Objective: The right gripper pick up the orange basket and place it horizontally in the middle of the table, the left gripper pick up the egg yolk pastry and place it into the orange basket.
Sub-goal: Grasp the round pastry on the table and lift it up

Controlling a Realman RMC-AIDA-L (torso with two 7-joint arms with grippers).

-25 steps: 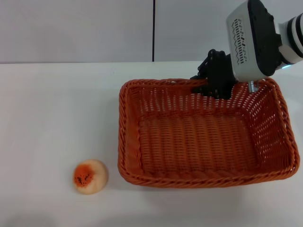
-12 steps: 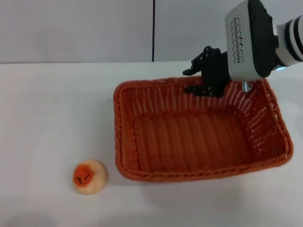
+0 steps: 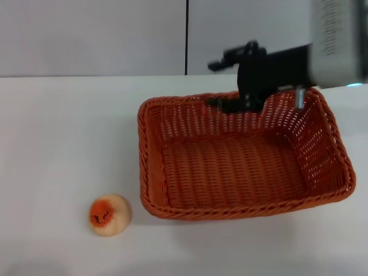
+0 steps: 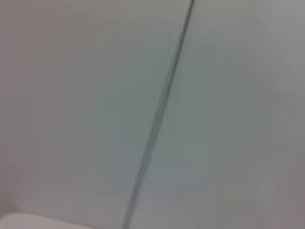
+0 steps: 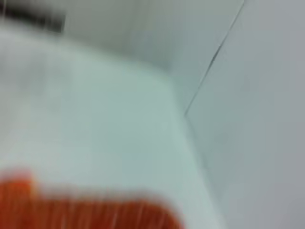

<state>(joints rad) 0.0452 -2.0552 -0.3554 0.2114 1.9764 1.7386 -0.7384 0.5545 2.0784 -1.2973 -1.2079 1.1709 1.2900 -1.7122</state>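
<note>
The orange basket [image 3: 150, 167] lies lengthwise on the white table [image 3: 69, 132], right of centre, and holds nothing. My right gripper [image 3: 222, 82] hovers at the basket's far rim, motion-blurred. It is open, with one finger above the rim and the other just inside the far wall. A blurred strip of the orange basket [image 5: 86, 212] shows in the right wrist view. The egg yolk pastry [image 3: 110, 214] sits on the table at the front left, a short gap from the basket's near left corner. My left gripper is out of view.
A grey wall with a dark vertical seam [image 3: 187, 37] runs behind the table. The left wrist view shows only that wall and seam [image 4: 157, 124] and a sliver of the white table. Bare tabletop spreads to the left of the basket and behind the pastry.
The basket slid a little to the left and now rests still. My right gripper's fingers spread apart at the far rim and the wrist swung upward.
</note>
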